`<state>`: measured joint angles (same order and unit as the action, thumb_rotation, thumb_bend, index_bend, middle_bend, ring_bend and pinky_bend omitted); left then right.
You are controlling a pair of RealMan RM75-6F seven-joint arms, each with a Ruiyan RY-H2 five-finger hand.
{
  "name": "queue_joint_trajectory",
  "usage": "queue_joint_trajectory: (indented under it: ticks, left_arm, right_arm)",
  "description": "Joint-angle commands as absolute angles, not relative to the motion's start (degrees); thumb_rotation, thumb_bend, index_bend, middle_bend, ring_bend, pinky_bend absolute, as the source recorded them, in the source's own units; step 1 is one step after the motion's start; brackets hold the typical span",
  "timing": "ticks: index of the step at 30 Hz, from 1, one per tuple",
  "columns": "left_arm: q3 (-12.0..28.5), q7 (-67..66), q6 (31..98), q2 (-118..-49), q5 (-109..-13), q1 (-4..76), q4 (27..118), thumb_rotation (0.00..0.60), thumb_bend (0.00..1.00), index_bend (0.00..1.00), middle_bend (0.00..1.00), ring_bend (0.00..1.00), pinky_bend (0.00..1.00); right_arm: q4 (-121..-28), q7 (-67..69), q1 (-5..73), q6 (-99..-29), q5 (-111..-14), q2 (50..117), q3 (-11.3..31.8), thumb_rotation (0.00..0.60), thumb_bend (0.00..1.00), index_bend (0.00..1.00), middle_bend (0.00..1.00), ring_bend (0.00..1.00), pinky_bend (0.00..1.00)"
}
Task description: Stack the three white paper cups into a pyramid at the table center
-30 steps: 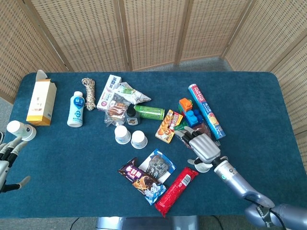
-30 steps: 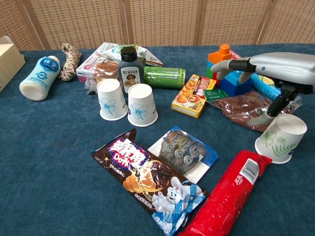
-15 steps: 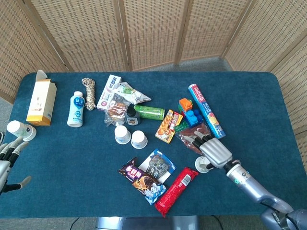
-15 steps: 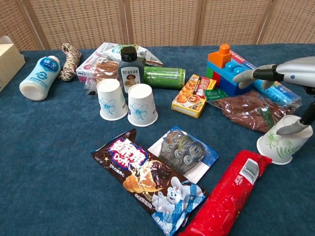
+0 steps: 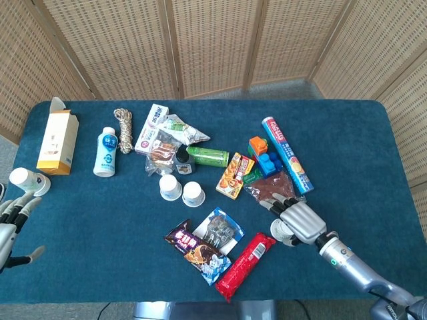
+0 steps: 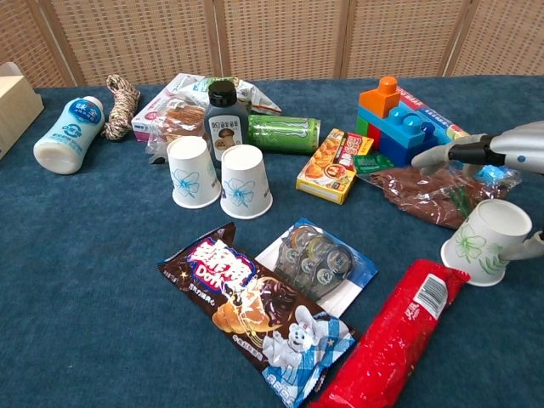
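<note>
1. Could tip or knock away the third paper cup, sitting tilted at the right edge of the chest view beside the red snack packet; cause: a light, upside-down cup with no hold on it.
2. Could also snag the brown snack bag just behind.
3. Right hand: fingers spread fairly wide behind the cup, thumb seemingly touching its side; the cup is not held.
4. Left hand, lower left of the head view: fingers apart, holding nothing.
5. Other two cups stand upside down, touching, near frame centre.
</note>
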<state>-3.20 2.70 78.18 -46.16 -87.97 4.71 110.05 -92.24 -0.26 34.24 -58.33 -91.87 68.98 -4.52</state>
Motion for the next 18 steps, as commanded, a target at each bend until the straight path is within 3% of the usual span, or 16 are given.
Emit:
queue_joint_trajectory:
  ticks: [1,12,18]
  left_arm:
    - [-3.2,2.84,78.22,-46.12,-87.94,4.69,110.0,0.6,0.28,0.04,0.0,0.0,0.0]
    - [-3.2,2.4,78.07,-46.27,-87.69,4.75,109.98,0.6,0.28,0.04,0.0,0.0,0.0]
    - [-3.2,2.22,77.95,-46.36,-87.56,4.8,110.02,0.6,0.28,0.04,0.0,0.0,0.0]
  right_arm:
    - [-90.96,0.17,33.93,-58.02,-91.69,69.63,-4.62,0.6,0.04,0.06,0.15,0.07,0.24]
    - [-86.54,4.31,32.57,-59.54,-93.92,71.31,-5.57,0.6,0.08,0.11,0.18,0.1,0.27]
    - [-84.47,6.41,31.35,-61.57,-95.45,71.82,-6.32,0.6,0.13,0.16,0.24,0.19,0.34]
